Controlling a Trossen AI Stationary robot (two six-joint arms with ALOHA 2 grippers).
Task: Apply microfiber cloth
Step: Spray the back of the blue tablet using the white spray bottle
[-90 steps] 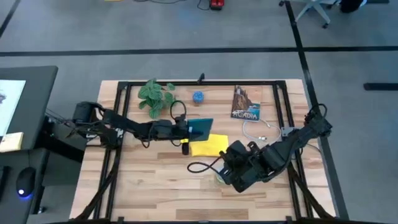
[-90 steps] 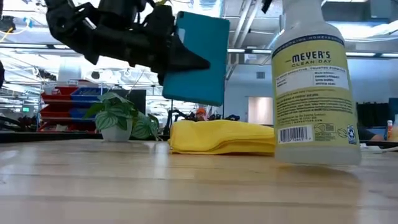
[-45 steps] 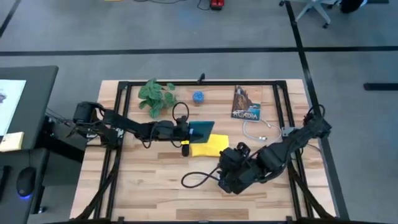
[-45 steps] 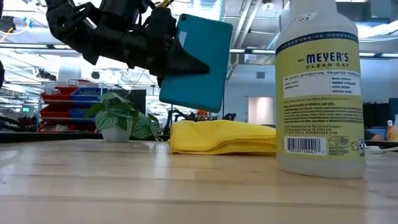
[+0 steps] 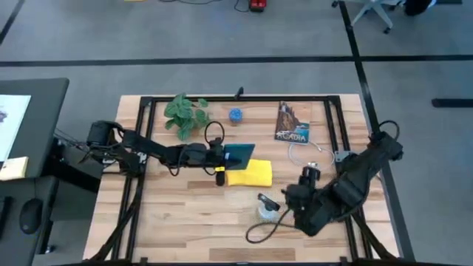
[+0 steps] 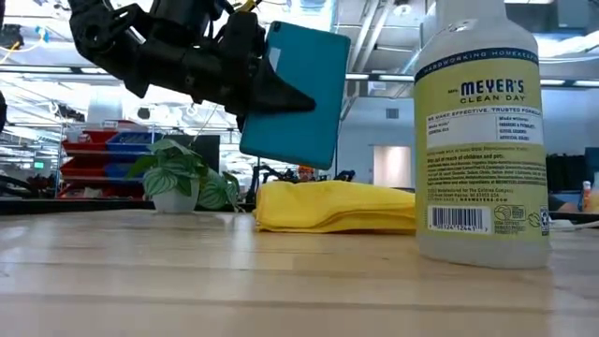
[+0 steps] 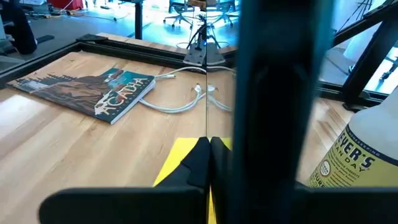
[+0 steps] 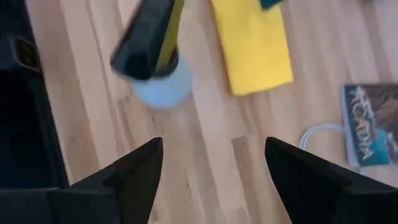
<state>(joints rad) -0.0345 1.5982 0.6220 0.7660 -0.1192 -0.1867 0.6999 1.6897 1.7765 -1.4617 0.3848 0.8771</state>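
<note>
The microfiber cloth (image 5: pixel 249 174) lies folded flat on the wooden bench (image 5: pixel 177 214), a bright yellow rectangle near the bench's middle; in the low view it shows as a soft layered heap (image 6: pixel 337 206) resting on the wood behind the spray bottle (image 6: pixel 480 140). The left end effector (image 5: pixel 224 157) hangs above the bench at the cloth's edge nearest the left arm, its fingers clamped on a teal-backed tablet (image 5: pixel 239 153) held up off the surface and tilted; in the low view the tablet (image 6: pixel 295 94) hangs clear above the cloth without touching it, and from overhead it overlaps the cloth's corner on the side toward the potted plant (image 5: pixel 185 114). The left wrist view shows the tablet's dark edge (image 7: pixel 273 93) upright between the fingers, with a strip of the cloth (image 7: pixel 180 158) below it. The right end effector (image 5: pixel 304 177) is lifted above the bench on the cloth's far side from the left arm, apart from the cloth and beside the spray bottle (image 5: pixel 267 207), which stands upright near the cloth toward the bench's front edge. Its two dark fingers (image 8: pixel 130 177) are spread wide with nothing between them, and its wrist view looks down on the bottle's top (image 8: pixel 155 68) and the cloth (image 8: pixel 252 43) beyond. A book (image 5: pixel 292 122) titled Acadia and a white cable (image 5: pixel 304 151) lie on the bench beyond the cloth.
</note>
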